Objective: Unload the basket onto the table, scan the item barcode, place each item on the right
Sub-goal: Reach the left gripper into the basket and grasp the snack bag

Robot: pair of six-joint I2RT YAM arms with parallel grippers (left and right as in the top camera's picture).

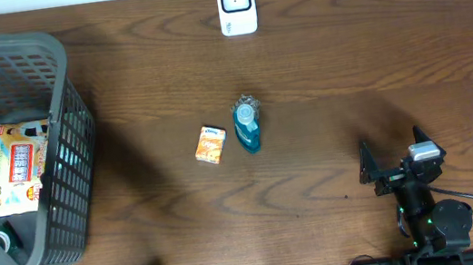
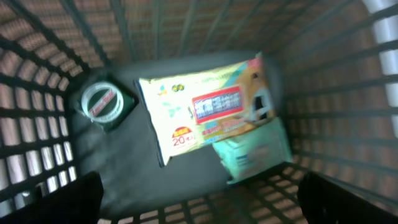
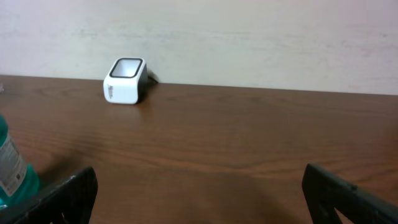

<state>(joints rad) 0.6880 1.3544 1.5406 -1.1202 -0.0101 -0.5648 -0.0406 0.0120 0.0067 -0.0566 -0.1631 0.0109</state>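
The white barcode scanner (image 1: 236, 4) stands at the table's far edge, and the right wrist view shows the scanner (image 3: 126, 80) against the wall. A small orange box (image 1: 211, 144) and a blue bottle (image 1: 247, 126) lie mid-table. My right gripper (image 1: 368, 170) rests open at the near right, well apart from both. In its own view the right gripper (image 3: 199, 193) holds nothing, and the bottle (image 3: 12, 168) sits at the left edge. My left gripper (image 2: 199, 199) hangs open over the basket, above a yellow packet (image 2: 205, 109), a green packet (image 2: 255, 155) and a tape roll (image 2: 102, 102).
A grey mesh basket (image 1: 60, 110) takes up the table's left side, with the yellow packet (image 1: 19, 166) showing inside it. The basket's walls (image 2: 336, 93) stand below the left gripper. Bare brown table lies between the bottle and the right arm.
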